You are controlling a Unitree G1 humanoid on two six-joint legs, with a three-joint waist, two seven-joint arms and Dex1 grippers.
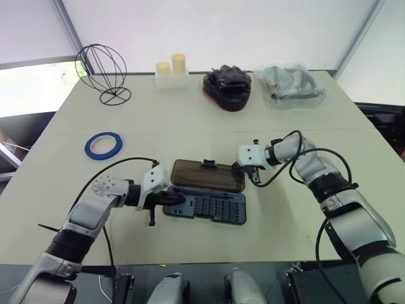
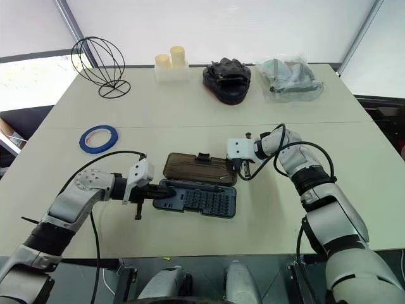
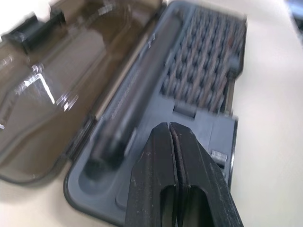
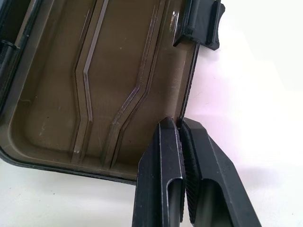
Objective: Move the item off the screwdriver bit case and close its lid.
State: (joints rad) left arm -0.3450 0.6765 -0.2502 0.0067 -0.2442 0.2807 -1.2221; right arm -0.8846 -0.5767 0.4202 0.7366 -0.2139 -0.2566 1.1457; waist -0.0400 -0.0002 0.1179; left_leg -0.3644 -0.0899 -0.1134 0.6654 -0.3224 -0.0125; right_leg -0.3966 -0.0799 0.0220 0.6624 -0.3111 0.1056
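From the head views, the case lies open on the table, its lid folded flat on the far side of the base. The tape rests well apart to the left, already off the case, so closing the lid is what remains. The left gripper sits at the left end of the base, fingers together and holding nothing. The right gripper hangs at the right end of the lid, its fingers also together. Gloves, a wire ball, a bag and a white block with pale cylinders stand along the far edge.

In the left wrist view, the left gripper's fingers are pressed shut over the base's near corner, by the rows of bits. Whether they bear on the plastic I cannot tell. The base looks like stiff, light plastic, likely to skate on the smooth table unless pinned.

In the right wrist view, the right gripper's fingers are closed on the lid's thin rim, or just against it; a true pinch is not certain. The latch tab sits further along that same edge. The lid looks thin, rigid and glossy, so slippery to squeeze; it should swing easily on its hinge. The free edge near the tab seems the best place to lift, and pressing on the tab should snap it shut while the left gripper steadies the base.
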